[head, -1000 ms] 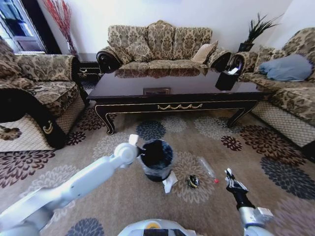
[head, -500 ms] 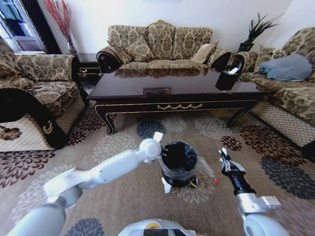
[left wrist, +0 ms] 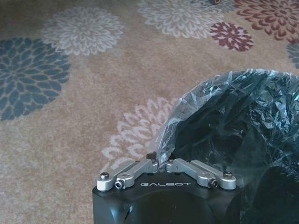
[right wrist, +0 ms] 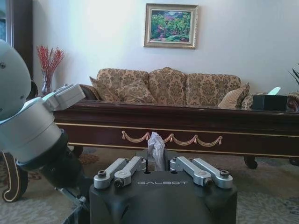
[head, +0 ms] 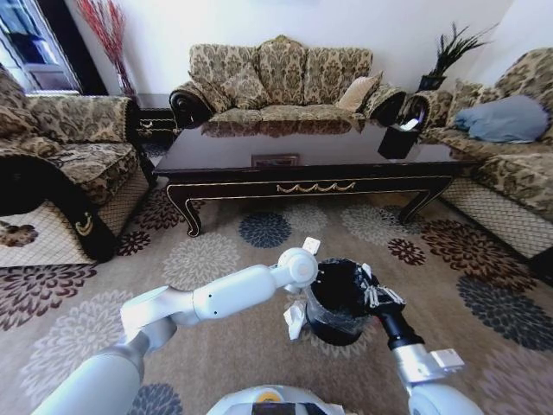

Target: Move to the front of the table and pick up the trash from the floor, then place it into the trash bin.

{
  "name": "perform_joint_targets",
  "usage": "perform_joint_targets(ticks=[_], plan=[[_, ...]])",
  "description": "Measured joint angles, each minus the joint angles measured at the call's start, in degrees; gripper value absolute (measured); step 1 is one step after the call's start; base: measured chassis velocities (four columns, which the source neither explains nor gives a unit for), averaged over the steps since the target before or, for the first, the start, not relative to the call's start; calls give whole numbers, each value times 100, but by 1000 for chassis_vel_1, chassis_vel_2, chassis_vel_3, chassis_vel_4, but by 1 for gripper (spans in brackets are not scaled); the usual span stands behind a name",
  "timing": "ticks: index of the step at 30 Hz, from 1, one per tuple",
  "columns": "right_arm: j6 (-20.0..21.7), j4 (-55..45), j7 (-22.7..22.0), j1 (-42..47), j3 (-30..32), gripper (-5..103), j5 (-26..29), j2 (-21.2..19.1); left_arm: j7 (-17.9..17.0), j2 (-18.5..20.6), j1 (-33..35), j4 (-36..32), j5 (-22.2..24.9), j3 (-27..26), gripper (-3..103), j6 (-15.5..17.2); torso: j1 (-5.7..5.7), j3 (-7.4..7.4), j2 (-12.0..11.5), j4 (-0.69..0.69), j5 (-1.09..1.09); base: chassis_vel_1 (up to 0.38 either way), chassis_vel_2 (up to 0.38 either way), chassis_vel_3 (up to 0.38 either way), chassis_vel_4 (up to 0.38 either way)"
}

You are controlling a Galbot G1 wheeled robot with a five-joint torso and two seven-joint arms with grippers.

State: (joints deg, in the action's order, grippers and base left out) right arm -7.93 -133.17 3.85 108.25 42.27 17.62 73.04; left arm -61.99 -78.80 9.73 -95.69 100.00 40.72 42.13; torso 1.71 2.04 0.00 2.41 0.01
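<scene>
Still between the slightly opening fingers of the right gripper (right wrist: 156, 164), a crumpled piece of white paper trash (right wrist: 156, 142) stands up from the jaws in the right wrist view, held at the rim of the black trash bin (head: 335, 298) in the head view. That bin appears to hang clear of the floral carpet (head: 216, 259), carried by the left gripper (left wrist: 159, 164), whose fingers are shut on the thin plastic bag liner (left wrist: 187, 105) where it puffs over the rim. Beside the bin on the carpet lies another white scrap (head: 295, 320), and any other litter nearby is hidden behind the bin and arms. Beyond stands the long dark coffee table (head: 315, 186) with its gold scroll trim, a black box-shaped holder (head: 398, 140) on its surface, and patterned sofas (head: 285, 78) around it. The step in hand looks to be the drop into the bin, and doing it well seems to call for bringing the paper fully over the dark opening rather than its edge before the right gripper's fingers part further, so the light scrap falls inside and does not catch on the puffed liner. The left gripper's hold is only on thin film, so the bin should be kept level and steady, since a jolt could tear or slip the liner.
</scene>
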Motion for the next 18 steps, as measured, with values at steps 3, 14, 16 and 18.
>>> perform_joint_targets(ticks=[3,14,16,18], plan=[[31,-16,15,28,-4,26,-192,15,-70,-31,43,22,45,-119,2,0,0,0,0,-1,0,0,0,0,0],[44,-11,28,51,-127,64,-313,63,-114,47,34,-10,85,-132,2,-1,0,0,0,1,-1,0,0,0,0],[43,-3,-4,16,-97,70,-209,73,-118,117,49,-11,66,-140,2,-1,0,0,0,2,-1,0,0,0,0],[53,-3,-51,-54,-4,81,20,74,-119,345,107,-27,12,-235,2,0,0,0,0,1,-1,0,0,0,0]])
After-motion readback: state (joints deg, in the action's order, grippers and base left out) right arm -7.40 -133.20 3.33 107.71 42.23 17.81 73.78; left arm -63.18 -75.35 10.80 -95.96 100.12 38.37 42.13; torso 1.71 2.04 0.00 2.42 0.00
